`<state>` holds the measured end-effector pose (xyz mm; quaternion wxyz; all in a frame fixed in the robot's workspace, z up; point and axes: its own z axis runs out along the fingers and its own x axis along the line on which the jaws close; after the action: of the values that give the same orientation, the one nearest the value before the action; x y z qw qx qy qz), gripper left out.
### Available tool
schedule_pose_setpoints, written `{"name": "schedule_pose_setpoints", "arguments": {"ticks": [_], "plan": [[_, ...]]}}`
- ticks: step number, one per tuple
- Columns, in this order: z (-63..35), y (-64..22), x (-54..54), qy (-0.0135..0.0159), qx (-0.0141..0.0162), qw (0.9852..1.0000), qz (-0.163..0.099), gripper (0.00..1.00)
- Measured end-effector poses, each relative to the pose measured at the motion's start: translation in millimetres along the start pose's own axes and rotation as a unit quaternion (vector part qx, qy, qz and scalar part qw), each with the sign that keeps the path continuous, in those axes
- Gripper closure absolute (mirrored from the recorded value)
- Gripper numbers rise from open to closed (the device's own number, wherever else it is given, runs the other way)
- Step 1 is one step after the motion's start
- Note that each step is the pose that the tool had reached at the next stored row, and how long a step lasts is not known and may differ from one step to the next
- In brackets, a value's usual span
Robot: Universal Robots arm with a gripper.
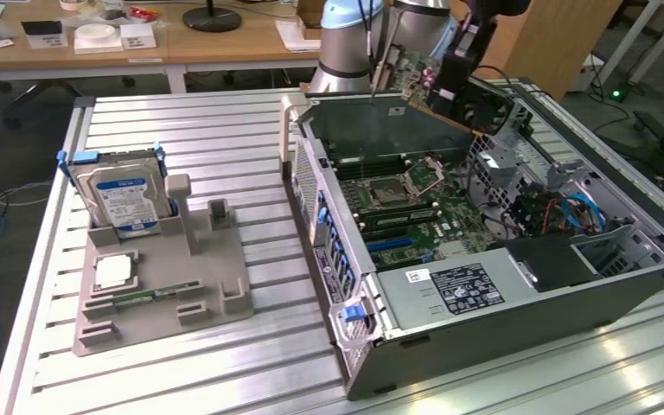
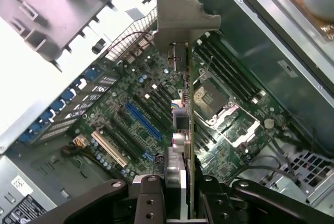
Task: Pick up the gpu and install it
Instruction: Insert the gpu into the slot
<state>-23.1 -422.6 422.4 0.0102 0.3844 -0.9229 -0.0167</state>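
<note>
**Claw holds the gpu above the open computer**

The claw is closed on the gpu. In the wrist view its two dark fingers stand one on each side of the card and press on its near end. The card is seen there from its thin edge, and it reaches away from the claw toward the silver end bracket.

In the exterior view the gpu hangs in the air, tilted, over the far side of the computer case. It touches nothing but the claw. The case lies open on its side on the table, which is made of metal ribs.

Inside the case the motherboard is visible, with the processor socket near its middle. In the wrist view the gpu is above this board, well apart from it, and a long blue slot lies just beside its line. The power supply with a black label sits at the near end of the case.

At the exterior view's left a grey holder rests on the table. A hard drive with a blue and white label stands upright in it, and a small green memory stick lies flat near its front.
</note>
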Motion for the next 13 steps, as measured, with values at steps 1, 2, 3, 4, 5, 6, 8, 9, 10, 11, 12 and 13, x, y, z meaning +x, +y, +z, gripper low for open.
{"name": "schedule_pose_setpoints", "arguments": {"ticks": [1, 2, 3, 4, 5, 6, 8, 9, 10, 11, 12, 13], "plan": [[0.0, 0.0, 0.0, 0.0003, 0.0001, 1.0, -0.009, 0.72], [0.0, 0.0, 0.0, 0.0007, 0.0001, 0.9998, -0.018, 0.72], [0.0, 0.0, 0.0, 0.001, 0.0002, 0.9996, -0.026, 0.72], [0.0, 0.0, 0.0, 0.0014, 0.0003, 0.9993, -0.036, 0.72], [0.1, 0.0, 0.0, 0.0017, 0.0003, 0.999, -0.045, 0.72], [0.1, 0.0, 0.0, 0.0021, 0.0004, 0.9985, -0.054, 0.72], [0.1, 0.0, 0.0, 0.0028, 0.0004, 0.9974, -0.072, 0.72], [0.1, 0.0, 0.0, 0.0031, 0.0005, 0.9967, -0.081, 0.72], [0.1, 0.0, 0.0, 0.0035, 0.0006, 0.9959, -0.09, 0.72], [0.2, 0.0, 0.0, 0.0038, 0.0006, 0.9951, -0.099, 0.72], [0.2, 0.0, 0.0, 0.0042, 0.0007, 0.9941, -0.108, 0.72], [0.2, 0.0, 0.0, 0.0046, 0.0007, 0.993, -0.118, 0.72]]}}
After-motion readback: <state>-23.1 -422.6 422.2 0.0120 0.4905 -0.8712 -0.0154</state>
